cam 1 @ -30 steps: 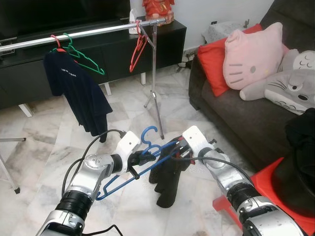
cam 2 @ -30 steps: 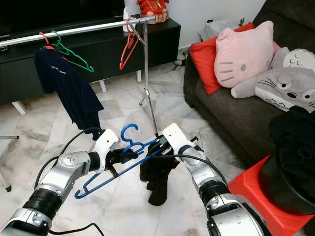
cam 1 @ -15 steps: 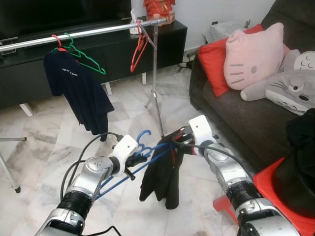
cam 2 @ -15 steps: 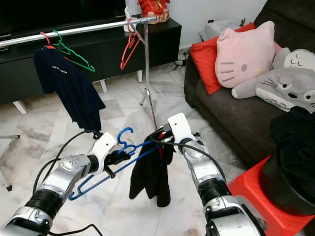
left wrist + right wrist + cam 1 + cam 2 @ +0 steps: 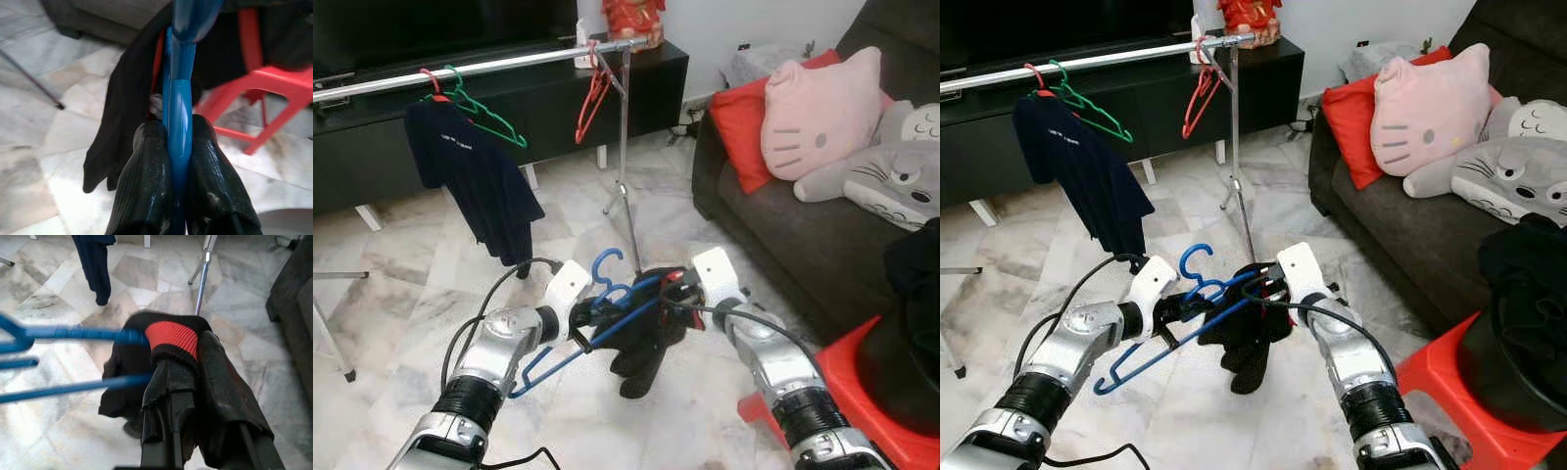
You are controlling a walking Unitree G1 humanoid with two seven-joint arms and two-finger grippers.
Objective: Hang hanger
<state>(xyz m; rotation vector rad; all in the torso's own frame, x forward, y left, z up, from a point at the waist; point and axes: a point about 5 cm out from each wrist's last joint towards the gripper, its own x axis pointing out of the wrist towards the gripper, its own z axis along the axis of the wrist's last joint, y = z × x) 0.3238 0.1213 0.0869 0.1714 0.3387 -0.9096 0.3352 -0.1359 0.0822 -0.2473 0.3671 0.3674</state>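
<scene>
A blue plastic hanger (image 5: 607, 305) is held low over the marble floor, its hook pointing up. My left gripper (image 5: 587, 315) is shut on the hanger (image 5: 180, 105) near the neck. A black garment with a red collar band (image 5: 644, 333) hangs bunched over the hanger's right end. My right gripper (image 5: 672, 291) is shut on that garment (image 5: 171, 338) at the red band, close to the hanger's arm. The silver clothes rail (image 5: 489, 66) runs across the back, well above and beyond both grippers.
On the rail hang a navy T-shirt (image 5: 470, 176) on a red hanger, a green hanger (image 5: 484, 108) and a red hanger (image 5: 592, 98). The rail's stand pole (image 5: 626, 166) is just behind the grippers. A dark sofa with cushions (image 5: 822, 127) is right; a red stool (image 5: 862, 392) lower right.
Both grippers have stayed at about the same height with the hanger, and the garment now hangs more bunched and shorter than half a second ago. The camera has shifted slightly.
</scene>
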